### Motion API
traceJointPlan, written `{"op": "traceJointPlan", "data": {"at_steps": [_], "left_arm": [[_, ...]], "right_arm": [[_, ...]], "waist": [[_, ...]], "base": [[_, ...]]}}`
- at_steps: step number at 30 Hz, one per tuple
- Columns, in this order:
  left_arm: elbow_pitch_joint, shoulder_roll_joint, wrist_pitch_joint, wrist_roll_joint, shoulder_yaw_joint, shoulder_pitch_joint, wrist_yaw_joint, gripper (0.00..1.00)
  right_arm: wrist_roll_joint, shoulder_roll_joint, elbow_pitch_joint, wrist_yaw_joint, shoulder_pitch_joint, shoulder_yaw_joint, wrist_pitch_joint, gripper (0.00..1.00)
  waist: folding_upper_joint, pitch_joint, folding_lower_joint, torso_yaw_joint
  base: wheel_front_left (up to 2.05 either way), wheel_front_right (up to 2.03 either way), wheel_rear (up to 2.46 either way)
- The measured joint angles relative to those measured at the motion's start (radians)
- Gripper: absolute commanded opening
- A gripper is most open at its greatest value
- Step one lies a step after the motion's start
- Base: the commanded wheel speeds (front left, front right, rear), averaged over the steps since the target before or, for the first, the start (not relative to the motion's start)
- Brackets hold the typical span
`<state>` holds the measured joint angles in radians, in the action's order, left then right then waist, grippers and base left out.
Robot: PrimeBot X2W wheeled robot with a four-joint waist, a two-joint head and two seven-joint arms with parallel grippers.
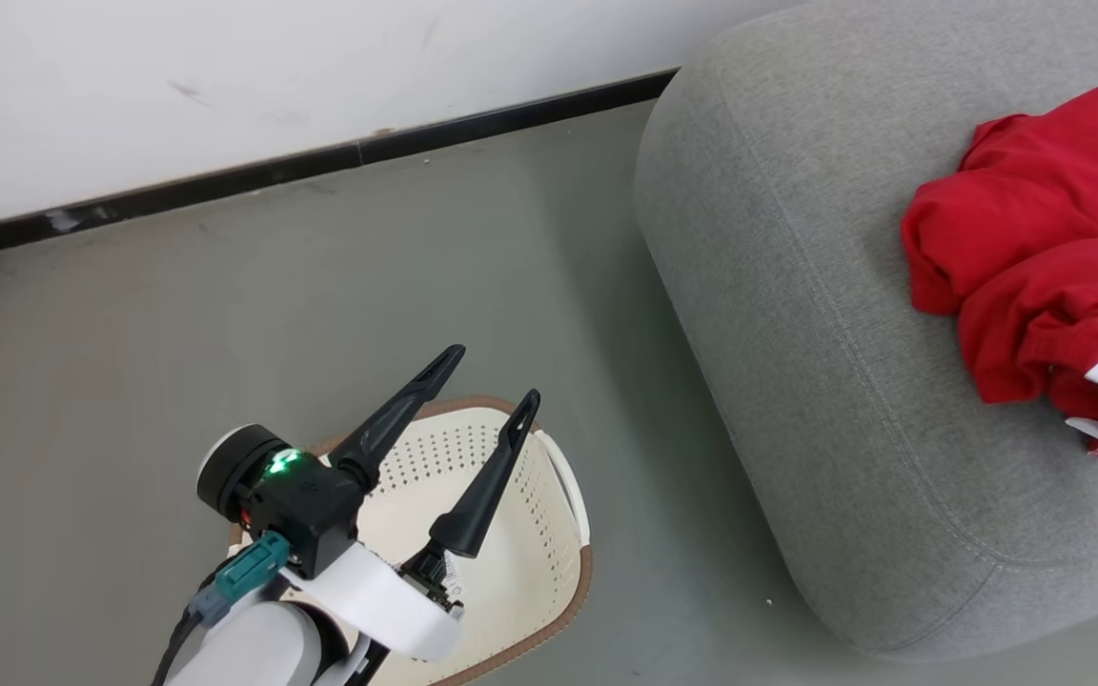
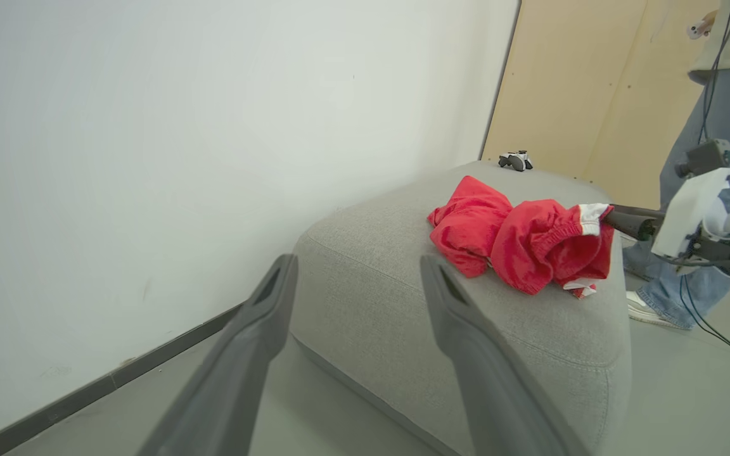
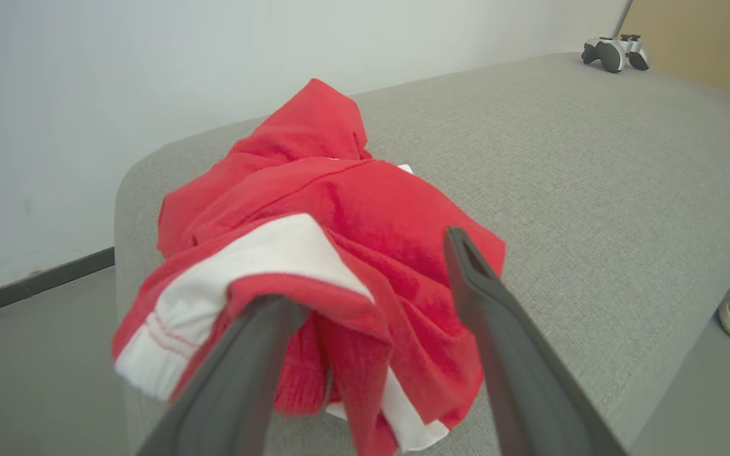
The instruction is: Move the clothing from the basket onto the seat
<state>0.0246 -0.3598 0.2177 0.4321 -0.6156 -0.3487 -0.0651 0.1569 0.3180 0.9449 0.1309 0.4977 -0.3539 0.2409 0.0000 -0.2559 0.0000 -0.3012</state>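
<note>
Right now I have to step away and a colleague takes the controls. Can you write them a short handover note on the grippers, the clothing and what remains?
Left gripper: open, holding nothing, above the basket.
Right gripper: open, fingers either side of the clothing, with a red fold draped over one finger.
Clothing: bunched in a heap on the seat.
Done: the red garments lie on the seat, and the visible part of the basket holds none.
Left: draw the right gripper clear without dragging the cloth, and check the part of the basket hidden behind the left arm.
</note>
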Motion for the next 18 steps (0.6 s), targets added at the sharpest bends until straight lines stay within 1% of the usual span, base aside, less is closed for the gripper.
{"op": "traceJointPlan", "data": {"at_steps": [9,15,18], "left_arm": [[0.018,0.016,0.012,0.007,0.006,0.003,-0.001,1.0],[0.027,0.018,0.019,0.015,0.012,0.02,-0.001,1.0],[0.028,0.019,0.021,0.017,0.016,0.021,-0.001,1.0]], "right_arm": [[0.022,-0.039,-0.032,0.0,-0.106,0.042,0.001,1.0],[0.025,-0.062,-0.054,0.0,-0.149,0.076,0.001,1.0],[0.038,-0.064,-0.06,0.0,-0.168,0.089,0.001,1.0]], "waist": [[0.0,0.038,0.0,-0.033],[0.0,0.06,0.0,-0.056],[0.0,0.07,0.0,-0.066]], "base": [[0.0,0.0,0.0],[0.0,0.0,0.0],[0.0,0.0,0.0]]}}
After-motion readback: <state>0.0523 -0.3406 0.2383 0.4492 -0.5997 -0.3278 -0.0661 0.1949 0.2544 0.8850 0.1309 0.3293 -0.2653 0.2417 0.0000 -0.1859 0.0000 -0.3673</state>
